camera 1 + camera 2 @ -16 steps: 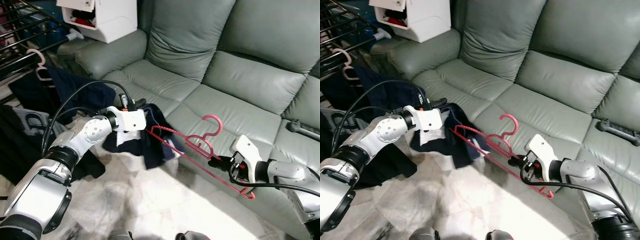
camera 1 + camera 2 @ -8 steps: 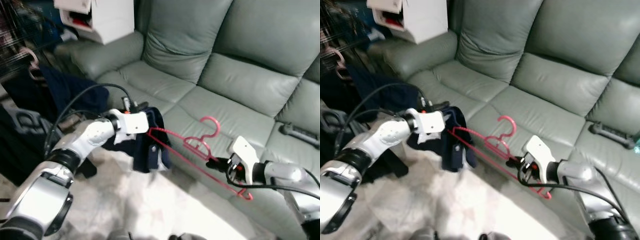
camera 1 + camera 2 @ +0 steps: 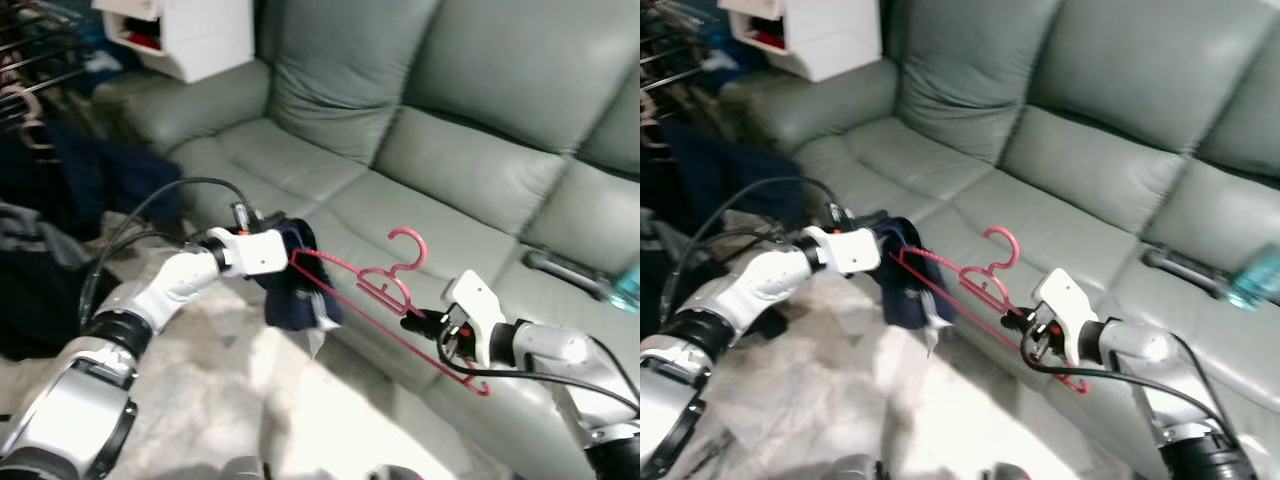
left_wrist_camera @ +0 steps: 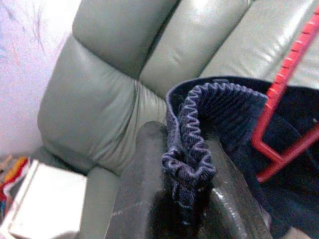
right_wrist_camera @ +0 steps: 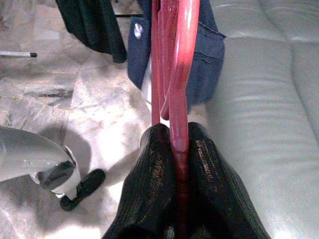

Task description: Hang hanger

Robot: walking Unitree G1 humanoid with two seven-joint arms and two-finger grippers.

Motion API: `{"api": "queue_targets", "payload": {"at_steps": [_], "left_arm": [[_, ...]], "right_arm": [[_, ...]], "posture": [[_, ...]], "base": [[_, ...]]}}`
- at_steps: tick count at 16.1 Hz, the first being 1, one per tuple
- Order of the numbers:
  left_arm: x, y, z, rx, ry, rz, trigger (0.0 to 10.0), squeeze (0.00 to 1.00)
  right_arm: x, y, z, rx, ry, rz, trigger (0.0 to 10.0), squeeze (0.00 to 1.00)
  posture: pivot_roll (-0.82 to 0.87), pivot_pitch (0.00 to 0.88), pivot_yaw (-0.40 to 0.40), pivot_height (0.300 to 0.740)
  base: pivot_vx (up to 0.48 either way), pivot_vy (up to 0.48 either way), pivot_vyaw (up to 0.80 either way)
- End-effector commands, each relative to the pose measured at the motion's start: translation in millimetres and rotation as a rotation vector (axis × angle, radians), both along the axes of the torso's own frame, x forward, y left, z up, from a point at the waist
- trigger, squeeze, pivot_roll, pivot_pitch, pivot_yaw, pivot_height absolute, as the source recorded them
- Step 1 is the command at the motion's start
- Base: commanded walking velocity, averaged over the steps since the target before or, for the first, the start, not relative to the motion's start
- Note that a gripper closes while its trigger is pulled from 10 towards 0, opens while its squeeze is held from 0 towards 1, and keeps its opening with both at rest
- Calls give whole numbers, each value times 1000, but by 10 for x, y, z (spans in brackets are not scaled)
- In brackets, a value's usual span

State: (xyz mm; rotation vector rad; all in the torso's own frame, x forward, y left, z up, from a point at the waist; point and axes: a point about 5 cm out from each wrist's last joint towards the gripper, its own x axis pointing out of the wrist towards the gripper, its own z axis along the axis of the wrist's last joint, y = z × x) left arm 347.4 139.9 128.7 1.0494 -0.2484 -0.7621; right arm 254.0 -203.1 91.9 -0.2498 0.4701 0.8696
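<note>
Left eye view: left gripper (image 3: 283,250) pinches the navy garment's (image 3: 297,292) elastic waistband; right gripper (image 3: 418,322) clamps the red hanger (image 3: 385,300) before the grey-green sofa (image 3: 450,170).

hanger (image 3: 385,300) before sofa (image 3: 470,170); garment (image 3: 298,290) on its left end

Smooth grey-green leather on the sofa (image 3: 470,170), softly shiny. The hanger (image 3: 375,300) looks like red plastic, ridged along one bar. Navy cloth on the garment (image 4: 199,129), its ribbed edge matt and knitted. Both tools show matt black fingers (image 5: 149,199), lightly scuffed. The floor (image 5: 75,84) by the right tool looks like polished marble.
</note>
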Motion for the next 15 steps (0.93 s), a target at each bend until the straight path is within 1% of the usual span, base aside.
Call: {"api": "queue_targets", "payload": {"at_steps": [1,3,5,7,8,9,10,12,13,14,15], "left_arm": [[-25,-87,-3,-29,-7,-15,10000,0],[-33,-57,-24,-69,-1,30,10000,0],[-19,-28,-48,-81,8,80,10000,0],[2,-23,-49,-75,7,104,10000,0],[33,-10,-40,-66,1,132,10000,0],[72,9,-13,-60,-16,167,10000,0],[89,19,4,-62,-20,183,10000,0],[156,106,62,-68,-36,255,10000,0],[209,203,68,-64,-36,339,10000,0],[227,242,67,-59,-40,375,10000,0],[253,316,66,-46,-48,435,10000,0]], "right_arm": [[19,-29,53,2,-31,-25,10000,0],[17,-24,54,6,-38,-40,10000,0],[-1,-10,47,13,-30,-38,10000,0],[-32,17,44,26,-7,-18,10000,0],[-88,46,34,37,27,15,10000,0],[-184,72,16,45,75,63,10000,0],[-235,75,1,39,97,83,10000,0],[-437,31,-49,-14,172,149,10000,0],[-472,-13,-83,-77,173,158,10000,0],[-474,-31,-99,-104,167,157,10000,0],[-462,-43,-121,-139,151,154,10000,0]], "posture": [[-98,20,33,740],[-100,20,35,740],[-99,19,36,740],[-98,17,36,740],[-98,17,37,740],[-99,15,39,740],[-101,17,40,740],[-106,20,44,740],[-112,26,45,740],[-120,28,49,740],[-120,30,50,740]], "base": [[0,0,0],[0,0,0],[0,0,0],[0,0,0],[0,0,0],[0,0,0],[0,0,0],[0,0,0],[0,0,0],[0,0,0],[0,0,0]]}}
